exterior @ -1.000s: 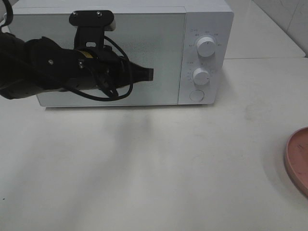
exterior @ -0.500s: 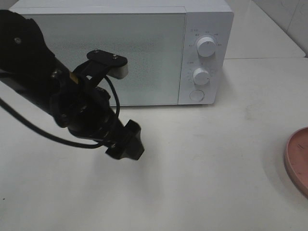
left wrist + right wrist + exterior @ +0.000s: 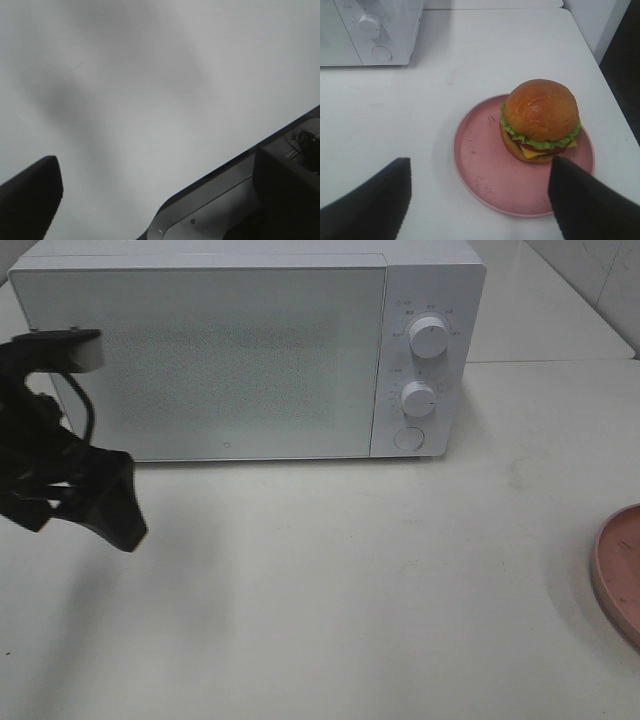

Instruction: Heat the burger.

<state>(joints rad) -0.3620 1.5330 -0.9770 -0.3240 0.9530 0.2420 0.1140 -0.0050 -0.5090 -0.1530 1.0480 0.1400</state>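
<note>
The burger (image 3: 540, 117), with a glossy brown bun, lettuce frill and cheese, stands on a round pink plate (image 3: 485, 165) in the right wrist view. My right gripper (image 3: 480, 210) is open just short of the plate. Its dark fingers (image 3: 370, 205) spread wider than the plate's near rim, and nothing is held. In the high view only the plate's edge (image 3: 620, 570) shows at the far right, and the burger and right arm are out of frame. My left gripper (image 3: 115, 510) hangs open over the table at the far left, holding nothing. Two fingers show in its wrist view.
A white microwave (image 3: 220, 350) stands at the back with its door shut. Two knobs (image 3: 428, 337) and a round button (image 3: 407, 438) are on its right panel. Its corner (image 3: 370, 30) also shows beyond the plate. A table edge (image 3: 215, 200) runs under the left gripper.
My left arm has pulled away from the microwave door, swinging down and left to the table's left side. Its gripper went from shut to open. The plate has not moved.
</note>
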